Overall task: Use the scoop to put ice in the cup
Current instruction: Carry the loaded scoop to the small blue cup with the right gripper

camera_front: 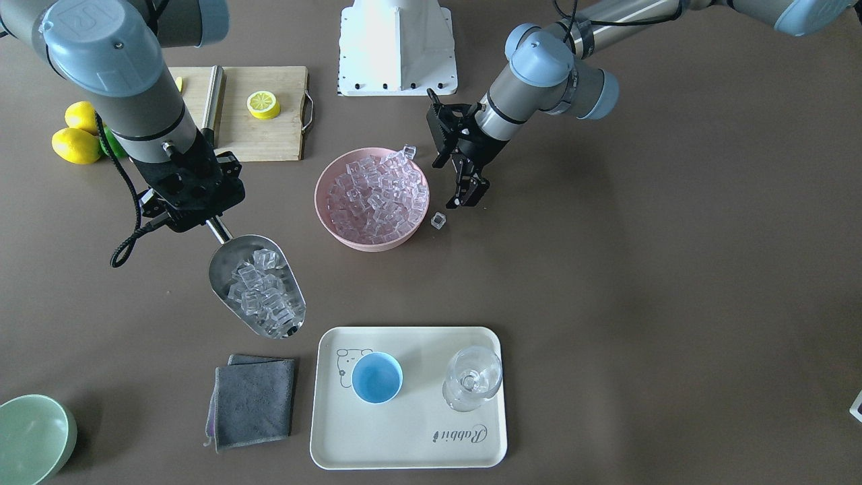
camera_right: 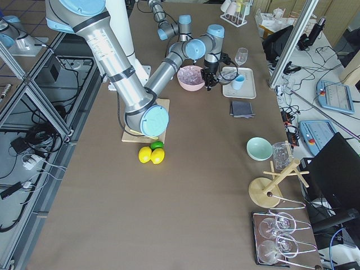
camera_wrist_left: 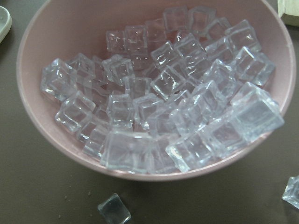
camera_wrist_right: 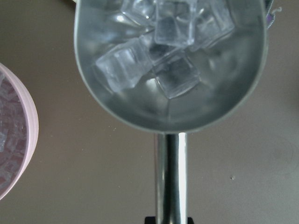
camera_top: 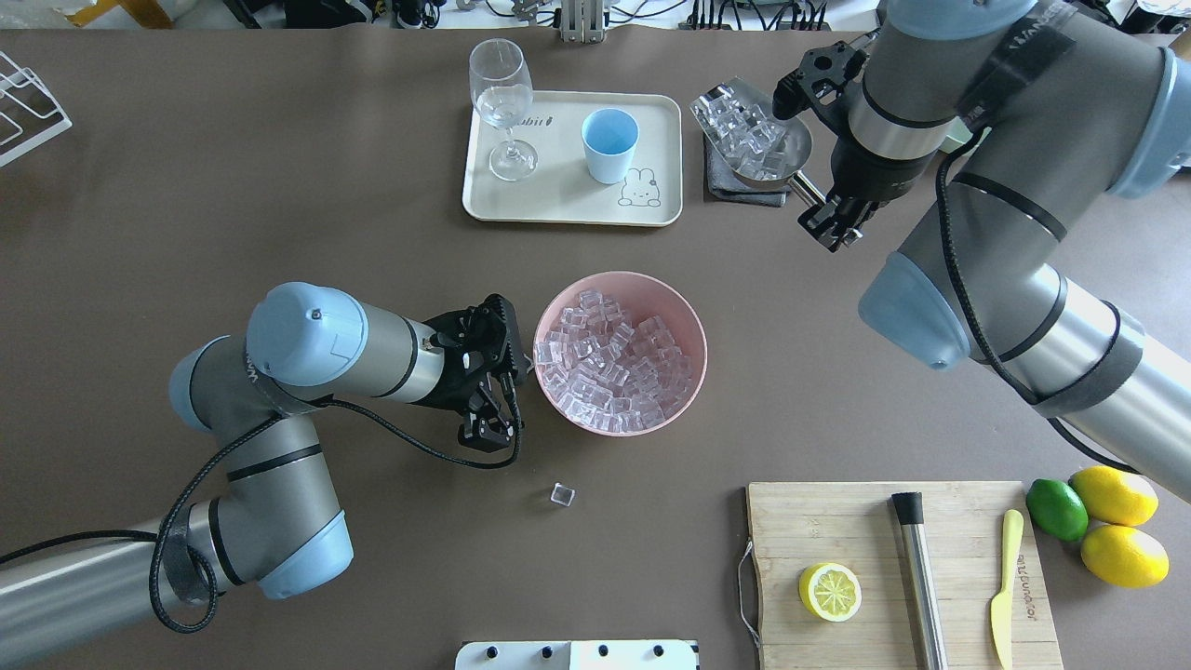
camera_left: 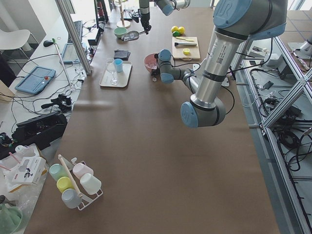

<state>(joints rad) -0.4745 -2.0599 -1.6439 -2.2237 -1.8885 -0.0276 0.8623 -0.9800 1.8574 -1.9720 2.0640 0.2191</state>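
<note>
Clenched on the scoop's (camera_front: 259,286) handle, the right claw (camera_front: 214,225) risks spilling heaped ice (camera_front: 264,296) before reaching the cup (camera_front: 377,378) beyond it.

Silver-grey tubular arms (camera_top: 1089,349), rounded pale-blue joint caps (camera_top: 298,330), trailing black cables (camera_top: 400,438).
</note>
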